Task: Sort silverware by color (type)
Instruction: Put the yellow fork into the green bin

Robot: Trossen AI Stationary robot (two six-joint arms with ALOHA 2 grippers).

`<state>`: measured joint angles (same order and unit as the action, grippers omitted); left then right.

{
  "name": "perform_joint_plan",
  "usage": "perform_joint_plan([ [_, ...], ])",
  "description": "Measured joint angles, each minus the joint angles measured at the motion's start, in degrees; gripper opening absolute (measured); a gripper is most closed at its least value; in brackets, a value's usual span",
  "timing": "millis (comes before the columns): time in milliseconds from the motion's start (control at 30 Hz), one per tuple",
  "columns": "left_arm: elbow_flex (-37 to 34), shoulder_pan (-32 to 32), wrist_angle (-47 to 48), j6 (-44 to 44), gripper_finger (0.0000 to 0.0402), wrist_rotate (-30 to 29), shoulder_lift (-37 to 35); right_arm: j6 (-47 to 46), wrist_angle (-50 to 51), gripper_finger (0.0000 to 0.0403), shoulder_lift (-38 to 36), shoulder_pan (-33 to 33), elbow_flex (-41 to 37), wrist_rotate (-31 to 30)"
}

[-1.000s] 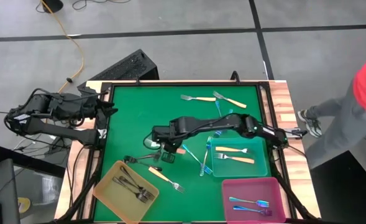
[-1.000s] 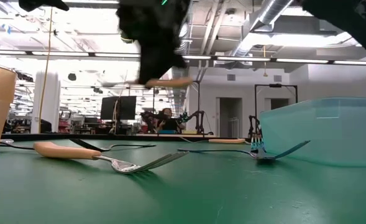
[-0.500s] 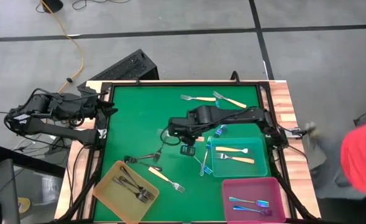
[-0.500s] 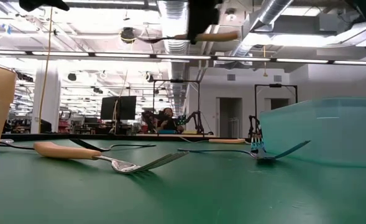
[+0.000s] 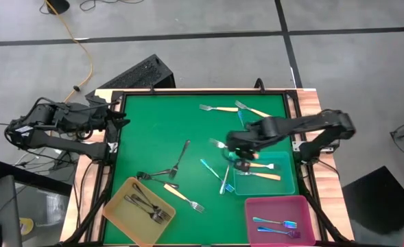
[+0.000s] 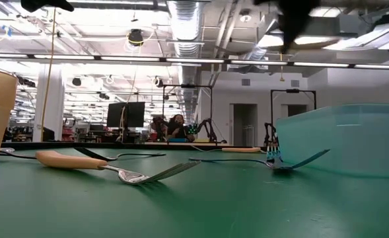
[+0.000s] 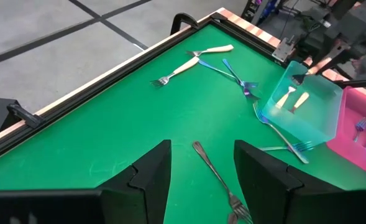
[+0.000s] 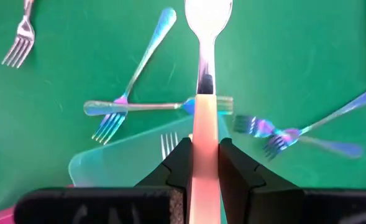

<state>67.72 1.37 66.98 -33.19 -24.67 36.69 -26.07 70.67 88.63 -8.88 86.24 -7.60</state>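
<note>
My right gripper (image 5: 237, 156) hangs above the far left corner of the teal tray (image 5: 287, 180), shut on a cream-handled piece of silverware (image 5: 220, 144) with a rounded silver head (image 8: 207, 15). Two cream-handled forks (image 5: 260, 170) lie in that tray. Blue forks (image 5: 227, 180) lie on the green mat (image 5: 153, 130) beside it. The pink tray (image 5: 304, 206) holds blue forks and the yellow tray (image 5: 119, 199) holds dark-grey ones. A grey fork (image 5: 180, 156) and a cream-handled fork (image 5: 183, 197) lie mid-mat. My left gripper (image 7: 198, 180) waits open at the table's left edge. My right gripper pinches the cream handle (image 8: 204, 118) between its two fingers, coming from above and pointing steeply down. The piece is lifted clear of the mat and the tray. Its silver head sticks out past the fingers toward the table's left.
Two cream-handled forks (image 5: 219, 108) and a blue fork (image 5: 241, 127) lie near the mat's far edge. More grey forks (image 5: 153, 175) lie by the yellow tray. A raised black rim and wooden border (image 5: 311, 116) frame the mat.
My right gripper has risen and swung from the mat's middle toward the table's right edge, carrying the cream-handled piece clear of the mat to above the teal tray's corner. Its fingers have stayed shut on the handle.
</note>
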Motion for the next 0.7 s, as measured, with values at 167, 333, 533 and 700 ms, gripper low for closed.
perform_joint_plan([
  [167,0.0,0.0,-0.01,0.39,0.0158,0.01,0.01,-6.12,-3.31,0.0076,-10.2,-3.78,-14.23,0.26],
  [333,0.0,0.0,0.0,1.15,0.0158,0.0,0.02,-12.25,-3.84,0.0076,-14.67,-9.42,-23.25,2.6],
  [533,0.0,0.0,-0.02,2.12,0.0158,-0.12,0.0,-17.39,-6.66,0.0076,-14.43,-15.44,-30.04,4.86],
  [700,0.0,0.0,-0.01,0.86,0.0158,-2.87,0.0,-17.96,-8.64,0.0076,-14.58,-17.9,-34.78,4.83],
])
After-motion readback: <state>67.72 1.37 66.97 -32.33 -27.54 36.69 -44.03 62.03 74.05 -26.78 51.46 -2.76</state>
